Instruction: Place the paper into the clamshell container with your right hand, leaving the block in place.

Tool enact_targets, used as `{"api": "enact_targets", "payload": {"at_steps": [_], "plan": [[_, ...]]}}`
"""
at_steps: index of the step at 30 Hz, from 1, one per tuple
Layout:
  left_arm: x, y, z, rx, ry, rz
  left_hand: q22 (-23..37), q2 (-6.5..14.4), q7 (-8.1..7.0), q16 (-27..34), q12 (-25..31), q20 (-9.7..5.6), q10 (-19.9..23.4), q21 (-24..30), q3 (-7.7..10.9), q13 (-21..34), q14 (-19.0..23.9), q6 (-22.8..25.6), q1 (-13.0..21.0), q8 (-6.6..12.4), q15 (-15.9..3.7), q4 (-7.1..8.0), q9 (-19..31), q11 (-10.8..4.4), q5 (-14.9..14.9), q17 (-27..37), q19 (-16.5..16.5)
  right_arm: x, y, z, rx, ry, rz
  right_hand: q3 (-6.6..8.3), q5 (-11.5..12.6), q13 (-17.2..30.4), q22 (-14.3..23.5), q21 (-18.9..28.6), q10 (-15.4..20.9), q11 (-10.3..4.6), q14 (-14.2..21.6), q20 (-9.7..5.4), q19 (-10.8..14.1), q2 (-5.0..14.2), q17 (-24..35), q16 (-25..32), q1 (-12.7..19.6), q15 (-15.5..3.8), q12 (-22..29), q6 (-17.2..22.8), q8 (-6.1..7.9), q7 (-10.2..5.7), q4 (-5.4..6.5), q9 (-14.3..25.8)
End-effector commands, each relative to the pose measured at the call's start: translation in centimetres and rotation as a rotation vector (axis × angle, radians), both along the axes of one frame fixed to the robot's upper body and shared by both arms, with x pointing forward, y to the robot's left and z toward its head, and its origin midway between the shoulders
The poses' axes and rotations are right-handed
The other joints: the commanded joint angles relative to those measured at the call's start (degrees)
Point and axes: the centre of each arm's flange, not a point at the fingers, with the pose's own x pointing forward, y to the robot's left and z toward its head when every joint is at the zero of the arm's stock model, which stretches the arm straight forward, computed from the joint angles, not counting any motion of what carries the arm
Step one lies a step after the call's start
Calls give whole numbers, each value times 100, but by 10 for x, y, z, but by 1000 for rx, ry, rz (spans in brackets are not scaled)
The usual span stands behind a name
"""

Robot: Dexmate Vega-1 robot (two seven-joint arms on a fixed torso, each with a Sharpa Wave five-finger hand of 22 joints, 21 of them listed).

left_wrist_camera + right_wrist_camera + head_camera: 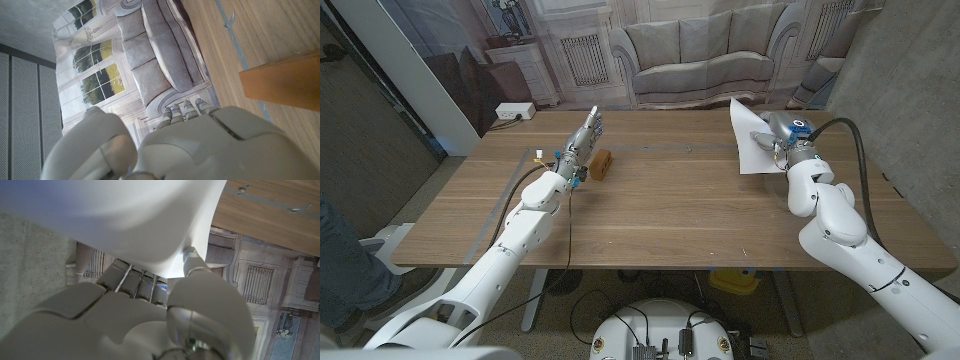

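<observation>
A white sheet of paper [748, 142] stands tilted up off the wooden table [680, 220] at the far right. My right hand [776, 136] pinches its edge. In the right wrist view the paper [125, 220] sits between the thumb and the fingers of that hand [150, 310]. A small wooden block [603, 163] lies on the table at the far left. My left hand [582, 142] stands just to its left with fingers stretched out, holding nothing. The left wrist view shows the block [285, 82] beside that hand [190, 145]. I see no clamshell container.
A printed sofa backdrop [690, 55] hangs behind the table's far edge. A white power strip [513, 111] lies on the table at its far left corner. A person's leg [340, 250] shows at the left edge. A thin tape line [525, 175] runs across the table's left part.
</observation>
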Motion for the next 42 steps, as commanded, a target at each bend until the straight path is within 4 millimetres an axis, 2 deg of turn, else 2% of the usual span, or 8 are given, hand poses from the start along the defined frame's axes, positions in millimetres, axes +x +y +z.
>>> {"api": "enact_targets", "payload": {"at_steps": [1, 13, 38, 42], "plan": [[0, 0, 1, -1, -2, 1, 19, 32, -12, 27, -6, 14, -59, 16, -34, 14, -44, -43, 16, -9, -6, -11, 30, 4, -16, 20, -59, 1, -15, -5, 31, 0, -40, 11, 7, 13, 18, -13, 46, 9, -35, -437, -48, -1, 18, -17, -23, -481, -24, 28, -18, -4, 53, 30], [1, 1, -2, -5, 5, 1, 19, 36, -13, 27, -5, 15, -59, 17, -46, 14, -46, -40, 20, -8, 0, -11, 30, -2, -17, 21, -59, 3, -22, -8, 57, 12, -73, -8, 5, 14, 17, -23, 38, -11, -36, -410, -47, -12, 18, -21, -64, -464, -43, 39, -25, 3, 69, 30], [3, 1, -3, -5, 7, -2, 19, 49, -9, 26, -8, 21, -71, 14, -79, 14, -53, -41, 29, -8, -2, -10, 30, -3, -18, 21, -73, 14, -46, -11, 139, 39, -132, -27, 4, 15, 16, -49, 8, 41, -80, -379, -60, -24, 15, -46, -111, -437, -84, 39, -42, 2, 81, 31], [3, 1, -3, -6, 9, -1, 19, 50, -10, 24, -6, 21, -67, 14, -82, 14, -59, -36, 30, -6, 2, -9, 30, 1, -18, 21, -73, 15, -50, -12, 148, 46, -139, -29, 4, 16, 16, -53, 6, 10, -88, -375, -63, -24, 15, -50, -118, -430, -89, 42, -43, 3, 83, 31]]}}
